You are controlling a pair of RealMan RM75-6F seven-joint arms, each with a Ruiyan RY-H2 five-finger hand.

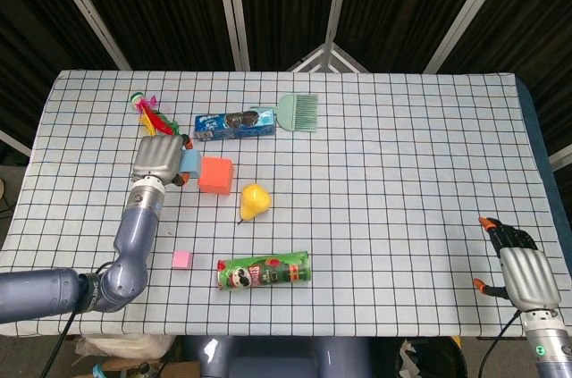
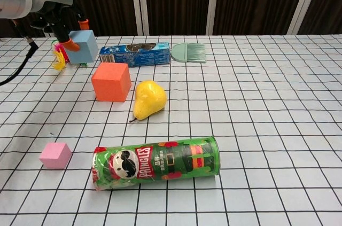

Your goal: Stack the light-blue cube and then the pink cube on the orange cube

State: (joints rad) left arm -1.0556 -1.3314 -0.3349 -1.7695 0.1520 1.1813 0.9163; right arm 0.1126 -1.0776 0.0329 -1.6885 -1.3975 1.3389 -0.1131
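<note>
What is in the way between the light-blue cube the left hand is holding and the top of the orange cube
Nothing visible. The left hand holds the light-blue cube in the air, up and to the left of the orange cube, whose top is bare. The pear lies on the orange cube's other side.
</note>
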